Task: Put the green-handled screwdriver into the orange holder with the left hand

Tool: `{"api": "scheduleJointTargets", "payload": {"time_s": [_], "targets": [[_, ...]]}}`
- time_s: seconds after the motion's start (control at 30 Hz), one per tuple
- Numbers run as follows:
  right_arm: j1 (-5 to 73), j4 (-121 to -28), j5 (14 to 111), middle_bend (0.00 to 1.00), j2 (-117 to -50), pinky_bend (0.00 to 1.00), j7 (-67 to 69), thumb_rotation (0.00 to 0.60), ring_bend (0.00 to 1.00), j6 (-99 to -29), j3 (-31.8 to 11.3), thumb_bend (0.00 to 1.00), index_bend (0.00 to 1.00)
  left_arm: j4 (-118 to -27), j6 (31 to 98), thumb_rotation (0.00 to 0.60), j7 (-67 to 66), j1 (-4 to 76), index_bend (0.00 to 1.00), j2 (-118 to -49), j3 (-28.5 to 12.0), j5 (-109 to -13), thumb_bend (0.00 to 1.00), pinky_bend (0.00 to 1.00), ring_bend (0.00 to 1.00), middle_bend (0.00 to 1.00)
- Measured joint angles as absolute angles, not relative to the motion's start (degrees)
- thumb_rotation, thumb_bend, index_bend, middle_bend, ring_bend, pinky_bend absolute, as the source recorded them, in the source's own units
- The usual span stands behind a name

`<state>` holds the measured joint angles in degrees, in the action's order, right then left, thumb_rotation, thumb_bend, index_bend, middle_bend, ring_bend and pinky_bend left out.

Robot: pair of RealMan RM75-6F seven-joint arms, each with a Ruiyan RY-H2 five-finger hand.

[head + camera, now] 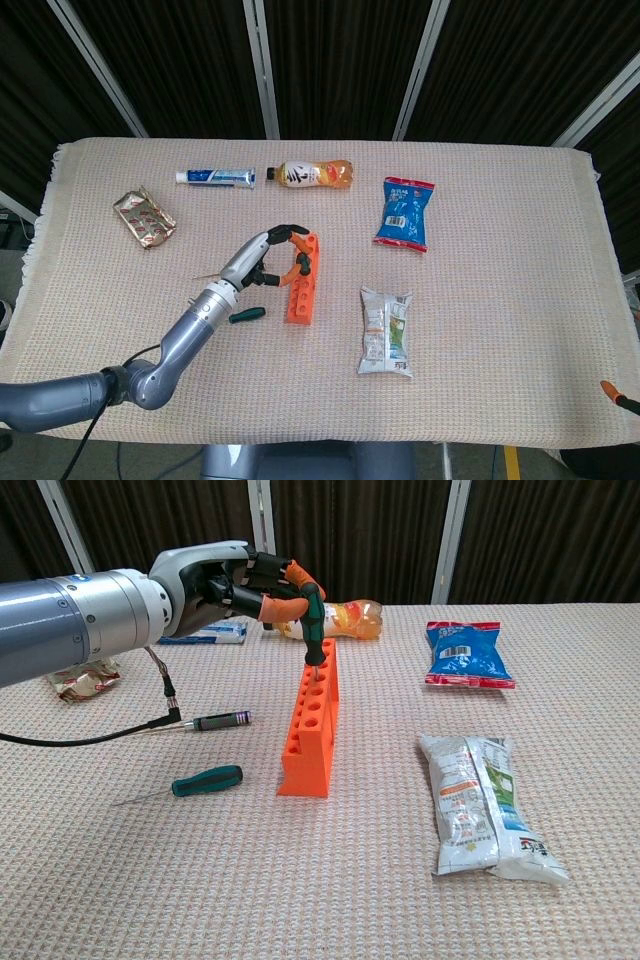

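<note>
While my left hand [235, 585] pinches the screwdriver [312, 630] upright by its handle over the holder [313, 725], I judge it light, rigid, best gripped there.

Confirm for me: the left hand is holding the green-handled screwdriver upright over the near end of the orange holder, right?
Not the near end. The chest view shows the left hand holding the green-handled screwdriver upright over the far end of the orange holder.

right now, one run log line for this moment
left hand: holds green screwdriver upright | tip in far end of orange holder | second green screwdriver on table | right hand: partly in view
</note>
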<state>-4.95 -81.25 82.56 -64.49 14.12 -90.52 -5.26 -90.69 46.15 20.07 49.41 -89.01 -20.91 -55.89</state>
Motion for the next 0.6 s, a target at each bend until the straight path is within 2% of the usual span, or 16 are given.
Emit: {"api": "scheduleJointTargets", "payload": {"time_s": [0.6], "targets": [[-4.9,-81.0,82.3,0.1,-64.6,0.08,14.4,0.6,0.0,-90.1,-5.3,0.0,0.08,-88.5,45.9,0.6,19.4,48.9,0.55,-90.8,-20.3,-55.8,0.61,0.02,0.08,0.17]]}}
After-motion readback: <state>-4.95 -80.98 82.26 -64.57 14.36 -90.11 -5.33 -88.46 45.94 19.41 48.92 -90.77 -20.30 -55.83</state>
